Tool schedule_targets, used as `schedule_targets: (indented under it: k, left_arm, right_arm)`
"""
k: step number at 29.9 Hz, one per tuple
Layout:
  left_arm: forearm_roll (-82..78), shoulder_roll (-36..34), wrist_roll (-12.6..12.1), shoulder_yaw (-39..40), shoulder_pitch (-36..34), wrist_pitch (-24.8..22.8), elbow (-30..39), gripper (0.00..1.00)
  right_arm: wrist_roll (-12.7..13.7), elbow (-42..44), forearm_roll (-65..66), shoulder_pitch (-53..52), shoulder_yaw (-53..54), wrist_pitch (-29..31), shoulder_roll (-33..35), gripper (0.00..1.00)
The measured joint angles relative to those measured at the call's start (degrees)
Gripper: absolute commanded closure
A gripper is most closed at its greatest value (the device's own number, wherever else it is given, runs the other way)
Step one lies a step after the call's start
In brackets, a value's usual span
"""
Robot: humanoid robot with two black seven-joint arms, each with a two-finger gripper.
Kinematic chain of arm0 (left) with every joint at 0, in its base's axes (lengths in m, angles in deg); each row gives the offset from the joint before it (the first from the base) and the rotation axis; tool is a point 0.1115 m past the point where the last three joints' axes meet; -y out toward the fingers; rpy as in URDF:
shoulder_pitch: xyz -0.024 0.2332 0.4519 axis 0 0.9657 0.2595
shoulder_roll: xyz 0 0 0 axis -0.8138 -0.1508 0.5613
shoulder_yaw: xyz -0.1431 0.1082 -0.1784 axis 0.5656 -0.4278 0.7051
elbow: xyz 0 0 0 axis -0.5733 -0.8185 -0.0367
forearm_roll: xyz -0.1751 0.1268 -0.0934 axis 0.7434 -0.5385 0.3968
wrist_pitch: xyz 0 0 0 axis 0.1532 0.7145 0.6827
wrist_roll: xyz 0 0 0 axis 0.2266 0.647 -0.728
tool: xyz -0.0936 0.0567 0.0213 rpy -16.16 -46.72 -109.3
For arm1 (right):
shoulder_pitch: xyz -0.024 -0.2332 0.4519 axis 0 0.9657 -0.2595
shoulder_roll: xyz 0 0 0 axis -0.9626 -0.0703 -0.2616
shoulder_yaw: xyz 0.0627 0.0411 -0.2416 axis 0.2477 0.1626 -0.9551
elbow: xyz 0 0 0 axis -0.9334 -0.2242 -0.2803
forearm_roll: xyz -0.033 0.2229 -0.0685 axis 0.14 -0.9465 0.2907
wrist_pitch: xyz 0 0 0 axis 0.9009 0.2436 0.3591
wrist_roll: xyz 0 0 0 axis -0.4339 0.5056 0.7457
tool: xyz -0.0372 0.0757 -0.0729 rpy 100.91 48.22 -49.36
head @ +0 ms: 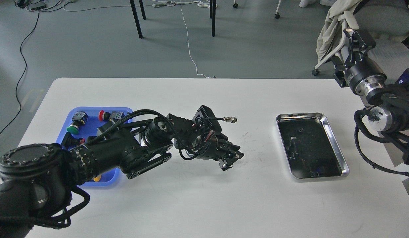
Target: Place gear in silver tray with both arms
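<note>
The silver tray point(344, 158) lies on the right part of the white table, its dark bottom showing only reflections. No gear shows anywhere in this view. My left gripper point(231, 161) hangs low over the table's middle, well left of the tray and pointing down toward it. It is dark, and I cannot separate its fingers or see anything in them. My right gripper point(354, 33) is raised beyond the table's far right corner, pointing up and away, fingers apart and empty.
A blue plastic tray point(69, 114) at the left holds several push-button switches and is partly covered by my left arm. A cable with a metal connector point(230, 119) sticks out from the left wrist. A chair with cloth point(330, 29) stands behind the right gripper.
</note>
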Motion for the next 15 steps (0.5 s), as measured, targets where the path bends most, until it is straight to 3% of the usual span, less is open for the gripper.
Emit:
schedule_targets:
  k: [15]
  left_arm:
    - [0.2,0.0,0.0,0.3,2.3,0.1,0.4,0.89]
  right_arm:
    - [0.0,-0.1,0.2,0.4,0.0,0.0,-0.5,0.03]
